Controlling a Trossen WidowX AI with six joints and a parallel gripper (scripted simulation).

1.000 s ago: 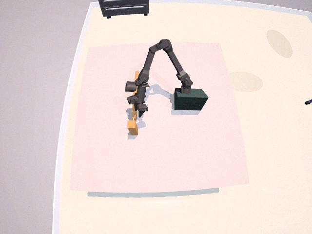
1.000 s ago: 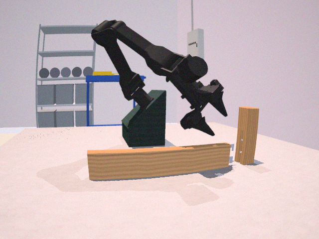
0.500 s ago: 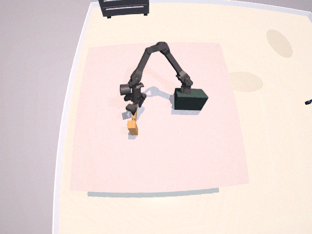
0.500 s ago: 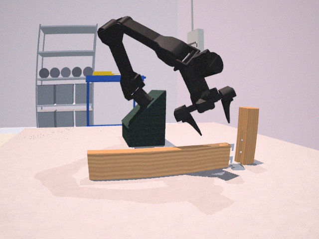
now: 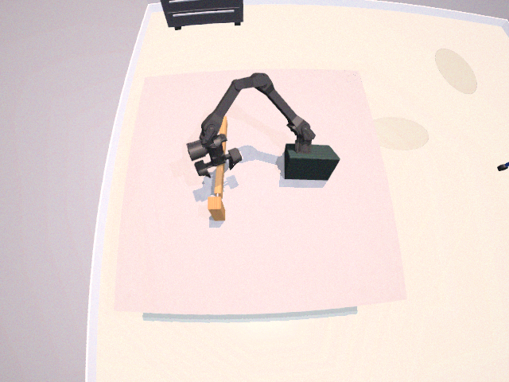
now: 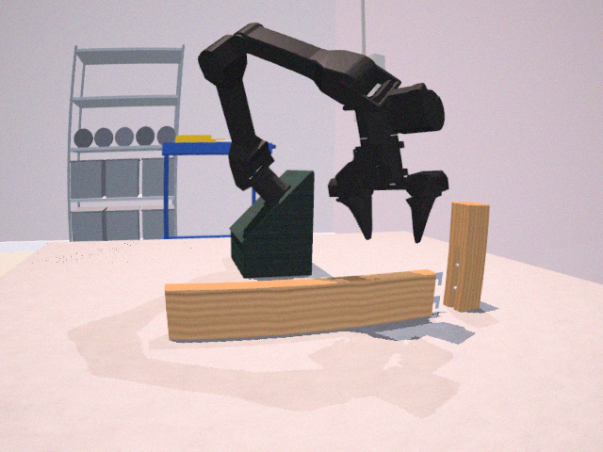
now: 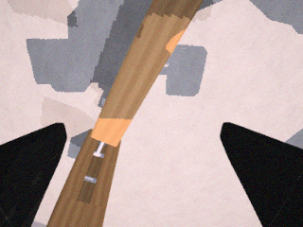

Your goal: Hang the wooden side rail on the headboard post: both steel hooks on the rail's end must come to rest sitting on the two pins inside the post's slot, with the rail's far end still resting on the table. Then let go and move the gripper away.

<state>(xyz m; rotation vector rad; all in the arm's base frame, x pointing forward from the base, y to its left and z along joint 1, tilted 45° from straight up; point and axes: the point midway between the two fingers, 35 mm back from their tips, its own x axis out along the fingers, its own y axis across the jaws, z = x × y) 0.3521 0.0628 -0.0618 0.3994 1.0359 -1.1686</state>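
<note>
The wooden side rail lies along the table, standing on its narrow long edge. Two steel hooks stick out of its post-side end, with a small gap to the post in the exterior view. The headboard post stands upright beyond that end. Its slot faces the rail and shows a steel pin in the wrist view. My gripper is open and empty, pointing down above the rail's post-side part, fingers well above its top edge.
The arm's dark green base block stands on the pink mat to one side of the rail. A shelf rack and a blue bench are in the background, and a dark cabinet stands at the far edge.
</note>
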